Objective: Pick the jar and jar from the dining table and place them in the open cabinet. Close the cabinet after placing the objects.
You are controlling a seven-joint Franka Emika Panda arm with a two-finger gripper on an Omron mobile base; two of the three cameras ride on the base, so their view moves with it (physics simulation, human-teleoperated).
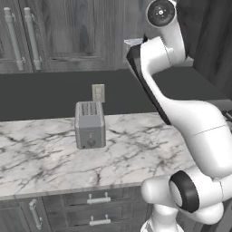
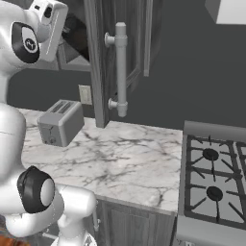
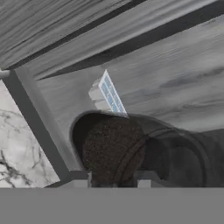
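Note:
A clear glass jar (image 3: 113,148) with brown contents sits between my gripper's (image 3: 113,179) two dark fingertips, and the gripper is shut on it. In the hand view the jar is over the dark grey wood-grain shelf (image 3: 175,74) inside the cabinet; I cannot tell whether it rests on the shelf. The cabinet's open door (image 2: 98,62), with its long silver bar handle (image 2: 120,67), stands to the right of my hand (image 2: 48,19), which reaches up into the cabinet. The dining table is out of view.
A small white box with a blue grid face (image 3: 107,96) stands on the shelf just behind the jar. Below the cabinet, a marble counter (image 1: 136,154) carries a grey toaster (image 1: 89,124). A stove (image 2: 214,178) lies to the right. Closed cabinet doors (image 1: 72,31) hang at the left.

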